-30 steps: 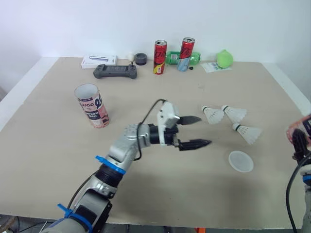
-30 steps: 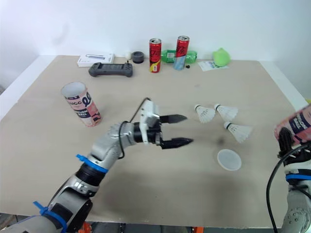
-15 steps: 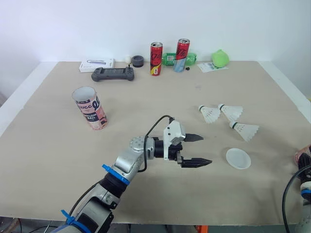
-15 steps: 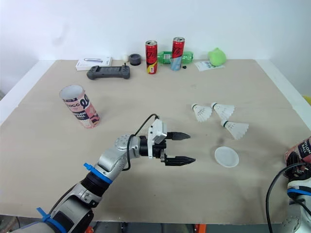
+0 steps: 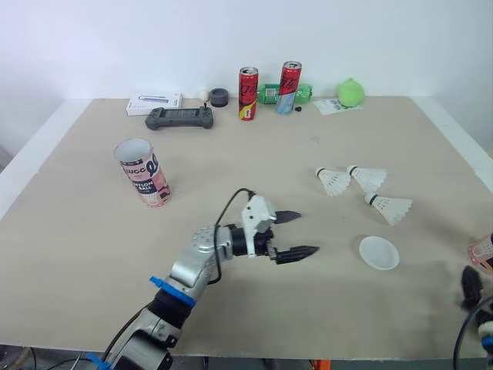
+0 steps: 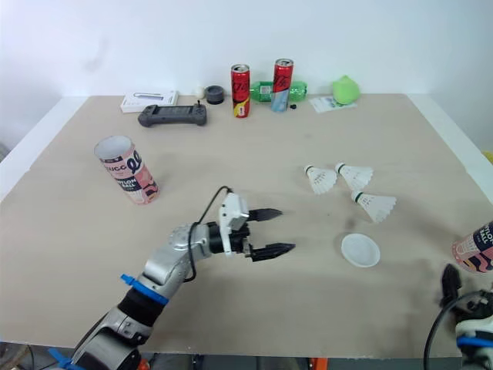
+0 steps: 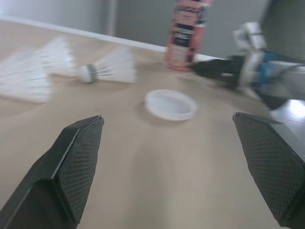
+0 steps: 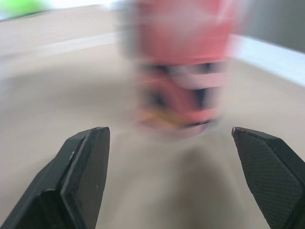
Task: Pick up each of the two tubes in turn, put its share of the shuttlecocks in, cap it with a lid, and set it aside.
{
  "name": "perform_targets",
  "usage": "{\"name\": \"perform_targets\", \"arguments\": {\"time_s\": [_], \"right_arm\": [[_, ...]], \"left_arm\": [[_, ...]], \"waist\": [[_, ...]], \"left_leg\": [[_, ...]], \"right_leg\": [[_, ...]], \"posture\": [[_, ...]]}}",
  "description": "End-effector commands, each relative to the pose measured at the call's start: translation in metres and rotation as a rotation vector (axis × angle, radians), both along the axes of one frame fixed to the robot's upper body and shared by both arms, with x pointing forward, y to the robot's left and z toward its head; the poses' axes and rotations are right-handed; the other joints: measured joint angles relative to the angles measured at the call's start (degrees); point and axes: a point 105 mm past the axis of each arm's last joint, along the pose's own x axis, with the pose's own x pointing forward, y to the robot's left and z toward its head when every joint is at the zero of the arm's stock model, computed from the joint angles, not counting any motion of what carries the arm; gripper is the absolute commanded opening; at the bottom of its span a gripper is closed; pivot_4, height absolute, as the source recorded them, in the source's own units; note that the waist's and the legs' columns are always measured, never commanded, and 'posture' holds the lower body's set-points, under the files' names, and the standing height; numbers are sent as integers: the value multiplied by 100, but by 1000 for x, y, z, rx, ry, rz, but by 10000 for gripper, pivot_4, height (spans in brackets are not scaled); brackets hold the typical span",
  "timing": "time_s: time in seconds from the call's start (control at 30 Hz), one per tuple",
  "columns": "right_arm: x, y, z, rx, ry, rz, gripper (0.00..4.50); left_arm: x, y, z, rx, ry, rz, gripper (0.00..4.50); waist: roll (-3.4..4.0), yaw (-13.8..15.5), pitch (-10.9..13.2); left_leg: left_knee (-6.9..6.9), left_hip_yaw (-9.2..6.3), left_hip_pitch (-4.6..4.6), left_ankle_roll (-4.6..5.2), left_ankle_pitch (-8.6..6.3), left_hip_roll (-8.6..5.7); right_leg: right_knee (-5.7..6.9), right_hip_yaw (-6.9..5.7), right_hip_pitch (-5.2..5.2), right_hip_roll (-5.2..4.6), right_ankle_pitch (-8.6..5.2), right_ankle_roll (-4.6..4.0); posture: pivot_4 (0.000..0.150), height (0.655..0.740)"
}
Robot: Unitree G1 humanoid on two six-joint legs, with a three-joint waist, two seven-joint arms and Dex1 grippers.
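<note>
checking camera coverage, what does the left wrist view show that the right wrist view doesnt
Left wrist view adds: the shuttlecocks lying on the table, with the white lid flat beside them. Right wrist view adds: a green object at the table's far side. Shared: the pink tube standing upright on the table, seen far off from the left wrist and close up from the right.
</note>
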Motion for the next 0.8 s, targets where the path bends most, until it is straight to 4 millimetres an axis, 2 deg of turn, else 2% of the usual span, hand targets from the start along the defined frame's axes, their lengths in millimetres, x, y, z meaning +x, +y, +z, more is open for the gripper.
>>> {"name": "perform_targets", "arguments": {"time_s": [0.03,0.2,0.3,0.37,0.47,0.57,0.67,0.8], "right_arm": [[8,89,35,-68,34,471,44089],[32,181,80,-96,-25,908,44089],[52,231,90,-185,-53,1134,44089],[61,245,90,-229,-52,1189,44089],[78,262,89,-282,-77,1236,44089],[90,277,91,-284,-116,1275,44089],[98,290,92,-295,-145,1307,44089],[102,296,91,-308,-155,1322,44089]], "left_arm": [[9,40,10,-48,-65,211,45000],[10,93,5,-36,-93,462,45000],[7,133,2,-37,-123,693,45000],[6,150,0,-39,-123,806,45000],[10,179,-3,-44,-119,1013,45000],[18,197,-1,-29,-140,1144,45000],[27,200,-4,-16,-117,1182,45000],[41,202,-8,-2,-99,1183,45000]], "waist": [[9,-39,-6],[-29,-61,5],[-105,-95,33],[-130,12,42],[-129,154,41],[-134,196,39],[-134,221,39],[-134,220,39]], "left_leg": [[-1,3,7,-1,0,7],[11,19,21,-7,7,15],[12,23,19,-19,17,20],[14,10,15,-25,27,18],[14,10,-22,-58,35,8],[27,-6,-79,-69,26,-2],[29,-14,-81,-78,11,-4],[26,-22,-79,-74,8,-2]], "right_leg": [[1,-1,-1,3,0,0],[3,3,0,2,4,2],[1,1,-5,3,10,-8],[1,-5,-4,5,10,-8],[-2,3,0,0,6,-11],[-20,-1,-17,-3,20,13],[-21,-6,-13,-5,25,-6],[-20,-16,-12,-2,22,-10]], "posture": [[1500,7400],[1500,7400],[1500,7400],[1500,7400],[1500,7400],[1500,7400],[1500,7400],[1500,7400]]}}
